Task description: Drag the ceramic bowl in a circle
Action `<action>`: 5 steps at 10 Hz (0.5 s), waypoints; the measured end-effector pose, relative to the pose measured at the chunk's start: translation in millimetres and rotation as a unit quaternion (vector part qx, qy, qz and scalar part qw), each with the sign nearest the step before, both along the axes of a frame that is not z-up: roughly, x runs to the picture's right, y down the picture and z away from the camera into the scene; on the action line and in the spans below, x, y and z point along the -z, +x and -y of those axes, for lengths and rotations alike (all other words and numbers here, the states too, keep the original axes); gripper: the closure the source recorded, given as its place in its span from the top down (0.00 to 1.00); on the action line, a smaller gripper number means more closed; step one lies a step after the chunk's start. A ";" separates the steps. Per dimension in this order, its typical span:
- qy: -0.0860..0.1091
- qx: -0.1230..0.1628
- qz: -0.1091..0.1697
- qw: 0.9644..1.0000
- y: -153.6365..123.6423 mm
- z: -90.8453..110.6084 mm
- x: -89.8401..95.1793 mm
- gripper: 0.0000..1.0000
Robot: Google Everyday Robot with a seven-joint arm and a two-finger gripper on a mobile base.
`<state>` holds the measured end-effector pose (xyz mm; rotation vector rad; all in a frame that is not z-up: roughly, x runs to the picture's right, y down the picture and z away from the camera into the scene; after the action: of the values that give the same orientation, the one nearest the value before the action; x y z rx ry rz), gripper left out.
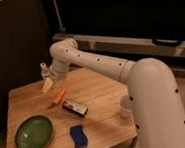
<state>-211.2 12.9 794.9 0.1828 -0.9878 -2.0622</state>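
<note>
One ceramic bowl [34,134] sits upright near the front left corner of the wooden worktop [97,83], mouth facing up. Being round, it shows us no long axis. We see only its glossy green inside. Just to its right lies a blue sponge [78,136], and beyond that a dark packet [75,107] and an orange carrot-shaped piece [60,97]. A white cup [125,105] stands by the right edge; we cannot tell what it holds. The gripper [48,83] hangs over the back left of the worktop, well apart from the ceramic bowl, its jaws apart and holding nothing.
</note>
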 end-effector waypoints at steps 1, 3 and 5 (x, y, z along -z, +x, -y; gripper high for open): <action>0.000 0.000 0.000 1.000 0.0 0.0 0.0 0.80; 0.000 0.000 0.000 1.000 0.0 -0.3 -0.3 0.80; -0.001 0.000 0.000 1.000 0.0 -1.3 -1.0 0.80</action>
<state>-211.2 14.2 795.9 0.1813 -0.9903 -2.0611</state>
